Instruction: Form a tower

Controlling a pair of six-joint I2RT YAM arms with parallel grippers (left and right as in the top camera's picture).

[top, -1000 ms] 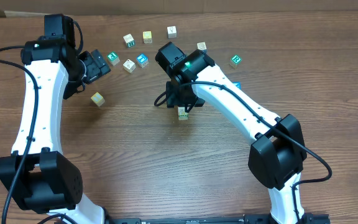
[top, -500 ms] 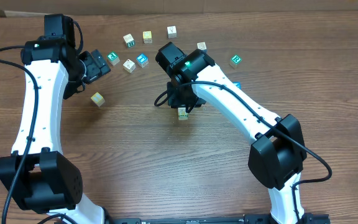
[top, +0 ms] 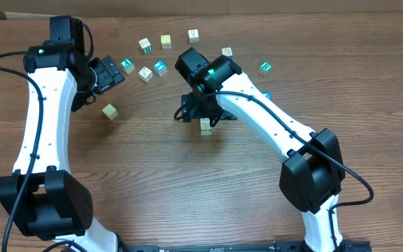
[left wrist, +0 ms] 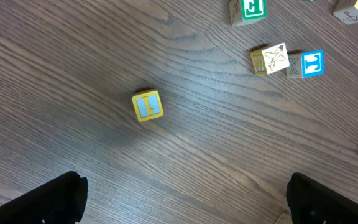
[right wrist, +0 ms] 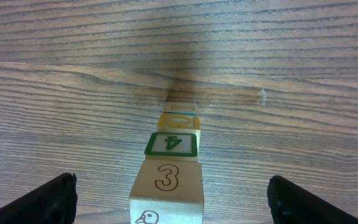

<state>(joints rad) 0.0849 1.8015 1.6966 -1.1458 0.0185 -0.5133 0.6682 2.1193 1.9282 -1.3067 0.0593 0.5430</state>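
Note:
The tower (right wrist: pixel 168 179) is a one-cube-wide stack: in the right wrist view a pale cube marked 3 is on top, a green-framed cube (right wrist: pixel 171 144) sits under it, and a yellow one is lower down. From overhead the tower (top: pixel 206 127) stands mid-table. My right gripper (right wrist: pixel 182 202) is open, its fingers (right wrist: pixel 50 198) wide on either side of the top cube and clear of it; overhead, the right gripper (top: pixel 201 115) hangs just over the stack. My left gripper (top: pixel 110 73) is open and empty at the far left, and in its wrist view the left gripper (left wrist: pixel 188 202) hovers over bare wood.
A loose yellow cube (top: pixel 110 111) lies near the left arm, seen as the yellow cube (left wrist: pixel 147 105) from the wrist. Several more loose cubes sit along the back, among them a green one (top: pixel 128 65), a blue one (top: pixel 161 68) and one at the right (top: pixel 265 68).
The right gripper's jaws have spread wide, letting go of the top cube, which stays on the stack. The left arm has not moved.

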